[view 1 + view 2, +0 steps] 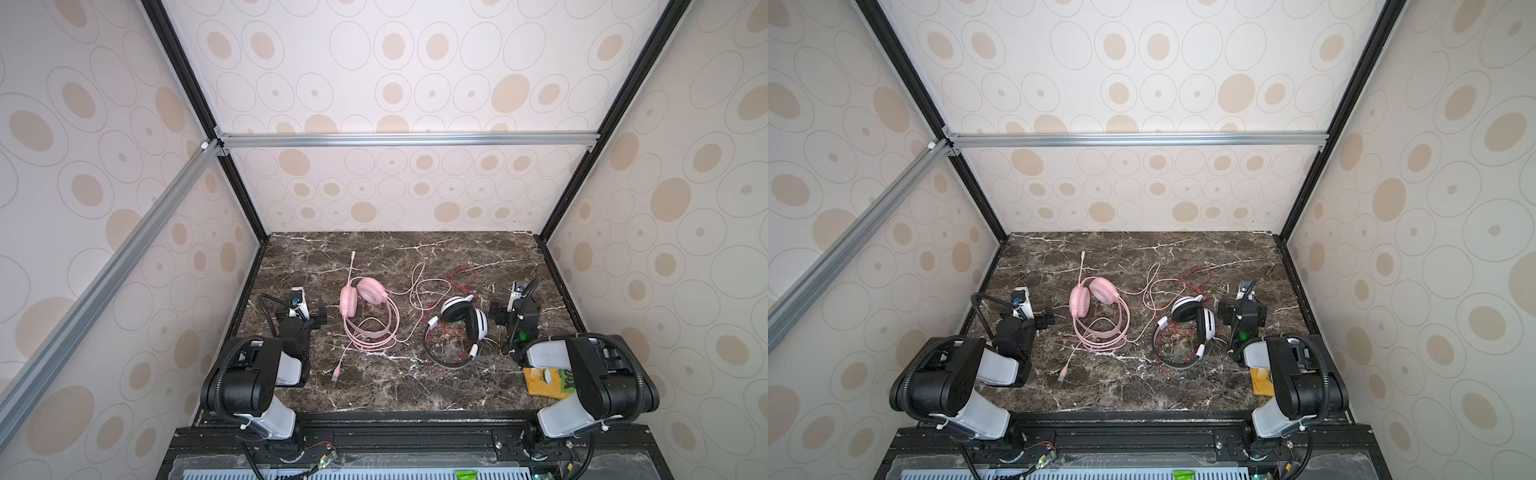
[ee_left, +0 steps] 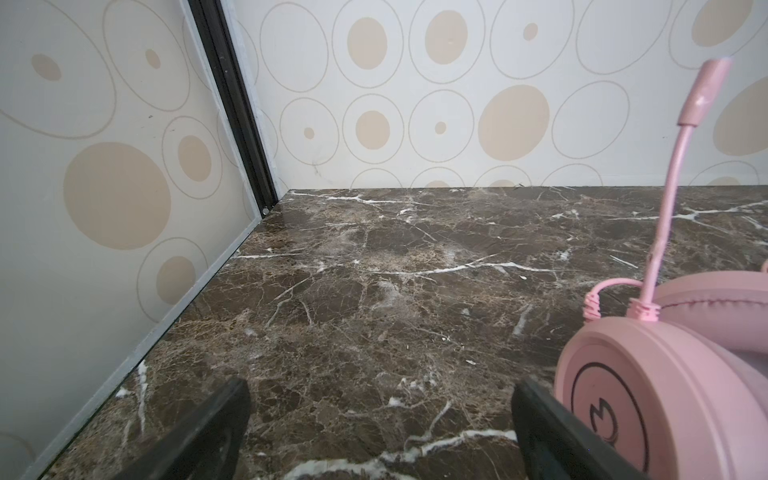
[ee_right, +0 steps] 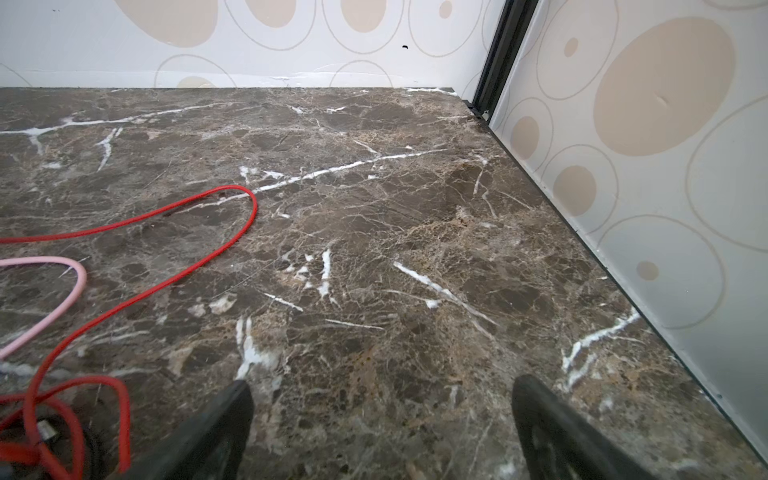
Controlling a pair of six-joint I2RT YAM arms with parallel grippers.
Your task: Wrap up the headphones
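Both top views show the pink headphones [image 1: 365, 301] [image 1: 1096, 297] lying left of centre on the marble table [image 1: 395, 386], boom mic [image 1: 352, 262] pointing toward the back wall. Their pink cable [image 1: 415, 291] loops loosely to the right. The white-and-black headphones [image 1: 461, 324] [image 1: 1192, 320] lie right of centre over a tangled red cable [image 1: 461, 274]. My left gripper [image 1: 305, 309] [image 2: 380, 386] is open beside the pink earcup [image 2: 665, 395], holding nothing. My right gripper [image 1: 515, 305] [image 3: 380, 386] is open over bare marble, with the red cable [image 3: 166, 291] to its side.
A yellow-green snack bag [image 1: 548, 380] lies under the right arm near the front edge. The pink cable's plug [image 1: 336, 376] rests front-left of centre. Patterned walls close the table on three sides, near each gripper's outer side.
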